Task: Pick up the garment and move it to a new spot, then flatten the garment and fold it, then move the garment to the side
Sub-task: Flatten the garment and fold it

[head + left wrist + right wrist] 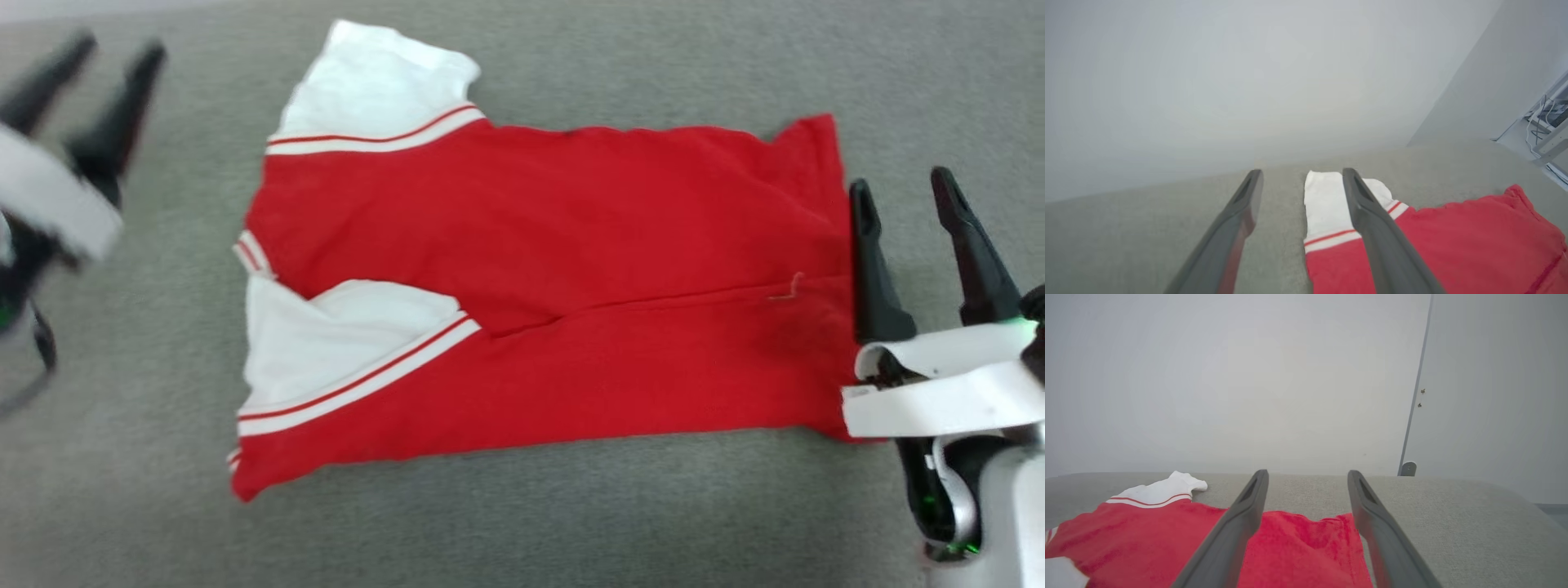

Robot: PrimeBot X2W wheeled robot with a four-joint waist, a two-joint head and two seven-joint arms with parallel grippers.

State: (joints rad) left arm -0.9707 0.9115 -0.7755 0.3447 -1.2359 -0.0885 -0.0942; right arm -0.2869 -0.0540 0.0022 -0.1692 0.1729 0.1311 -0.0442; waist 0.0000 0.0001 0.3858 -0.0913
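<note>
Head view: our left fingers [122, 114] and right fingers [872, 269] gape wide, holding nothing. At frame right, we might snag the shirt [571, 229] edge and undo its fold.

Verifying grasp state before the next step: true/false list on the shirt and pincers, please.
1. The garment lies spread on the grey surface. True.
2. The right pincer is clamped on the hem. False: its fingers stand apart beside the hem edge, gripping nothing.
3. The left pincer is open and off to the side of the shirt. True.
4. Both sleeves are red. False: they are white, with red-and-white striped trim.
</note>
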